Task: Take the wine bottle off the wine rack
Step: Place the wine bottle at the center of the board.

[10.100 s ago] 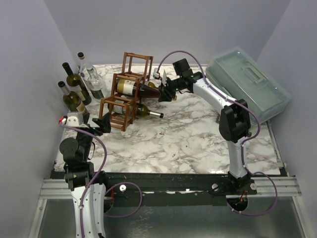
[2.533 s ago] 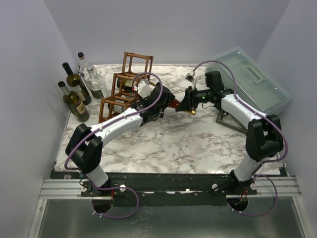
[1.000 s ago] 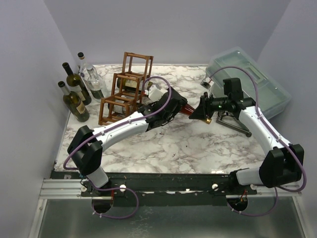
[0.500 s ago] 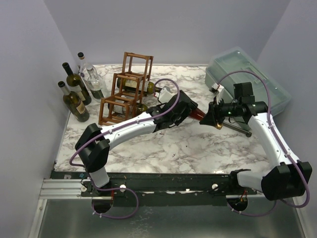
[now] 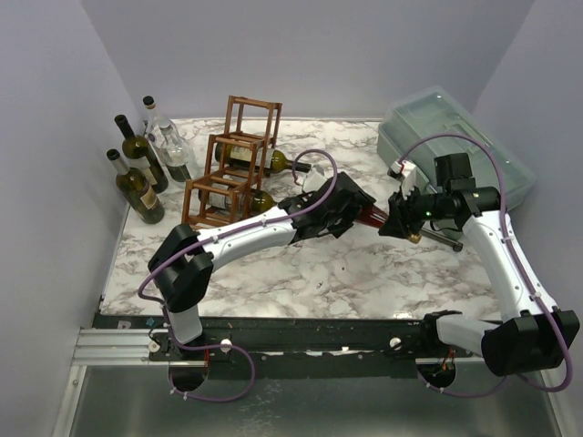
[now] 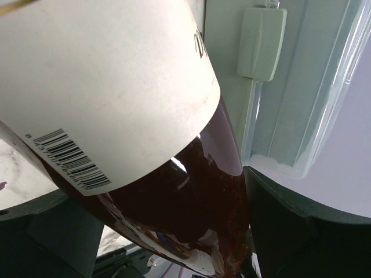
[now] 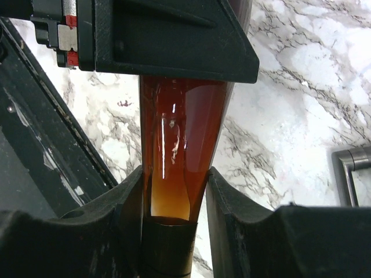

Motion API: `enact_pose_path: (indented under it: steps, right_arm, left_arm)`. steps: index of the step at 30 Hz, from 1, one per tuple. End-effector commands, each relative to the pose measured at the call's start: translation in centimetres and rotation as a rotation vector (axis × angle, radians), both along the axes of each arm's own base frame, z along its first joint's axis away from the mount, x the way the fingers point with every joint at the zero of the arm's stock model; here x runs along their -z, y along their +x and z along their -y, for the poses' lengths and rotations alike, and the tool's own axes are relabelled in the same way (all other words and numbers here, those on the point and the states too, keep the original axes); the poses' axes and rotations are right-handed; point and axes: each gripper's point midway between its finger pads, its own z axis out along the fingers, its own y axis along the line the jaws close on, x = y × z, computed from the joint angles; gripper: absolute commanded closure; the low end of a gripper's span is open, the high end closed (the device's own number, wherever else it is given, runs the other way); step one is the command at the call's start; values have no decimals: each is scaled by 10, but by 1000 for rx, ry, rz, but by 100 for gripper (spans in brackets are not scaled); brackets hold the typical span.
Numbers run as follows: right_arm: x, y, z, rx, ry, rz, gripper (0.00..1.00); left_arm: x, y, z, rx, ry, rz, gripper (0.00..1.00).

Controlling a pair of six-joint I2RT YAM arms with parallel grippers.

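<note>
- Closest in, the left arm swings out from its 7 o'clock base to mid-table. The left gripper (image 5: 349,206) is clenched round the fat, white-labelled body of the wine bottle (image 5: 372,216).
- Coming in from 3 o'clock, the right gripper (image 5: 402,224) has the neck. Its fingers (image 7: 124,208) press the amber glass on both sides, grasping it firmly.
- So the bottle hangs between the two grippers near the middle of the marble table (image 5: 301,273). Its neck points to about 4 o'clock, and it is well apart from the rack.
- Further back, at 10 o'clock on the table, the wine rack (image 5: 225,187) stands upright. Two spare bottles (image 5: 282,164) lie in its cells, necks poking out toward 3 o'clock.
- At 9 o'clock from the rack, a cluster of upright bottles (image 5: 137,182) stands by the left wall.
- Far right, at 2 o'clock, a lidded plastic box (image 5: 455,146) sits in the corner.
</note>
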Motion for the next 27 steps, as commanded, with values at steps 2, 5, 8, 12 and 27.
enact_pose_path:
  steps: [2, 5, 8, 12, 27]
  right_arm:
    - [-46, 0, -16, -154, 66, 173, 100]
    - [-40, -1, -13, -166, 40, 147, 100]
    - [-35, -2, -11, -177, 19, 131, 100]
    - [-29, -3, -8, -198, -6, 100, 100]
    - [-15, 7, 6, -242, -120, 49, 100]
  left_arm:
    - [-23, 5, 22, 43, -86, 50, 10]
    - [-18, 4, 28, 52, -99, 31, 10]
    - [-14, 3, 34, 62, -117, 14, 10]
    - [-7, 2, 40, 66, -136, -12, 10]
    - [10, -2, 57, 93, -190, -83, 10]
